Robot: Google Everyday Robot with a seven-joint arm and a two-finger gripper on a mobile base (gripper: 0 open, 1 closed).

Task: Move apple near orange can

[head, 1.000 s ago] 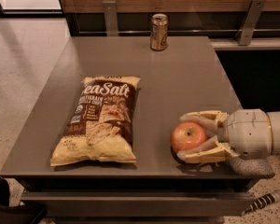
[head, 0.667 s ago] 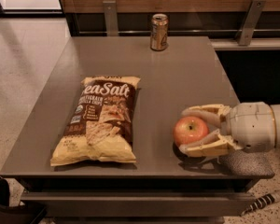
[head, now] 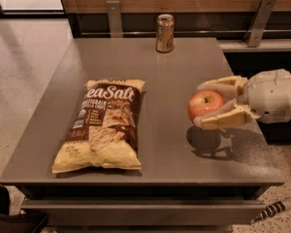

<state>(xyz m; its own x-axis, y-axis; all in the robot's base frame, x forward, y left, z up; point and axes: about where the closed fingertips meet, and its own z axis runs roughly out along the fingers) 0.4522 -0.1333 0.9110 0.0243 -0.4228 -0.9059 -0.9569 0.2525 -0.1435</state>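
Note:
The red-orange apple (head: 205,105) is held between the two cream fingers of my gripper (head: 202,106), which reaches in from the right edge. The apple hangs above the grey table (head: 174,76), its shadow on the surface just below. The orange can (head: 165,33) stands upright at the table's far edge, well behind and to the left of the apple.
A large sea salt chip bag (head: 104,125) lies flat on the left half of the table. A wooden wall with metal brackets (head: 260,21) runs behind the table. The floor lies to the left.
My gripper has lifted the apple off the table and carried it slightly toward the far side. The can and the chip bag have not moved.

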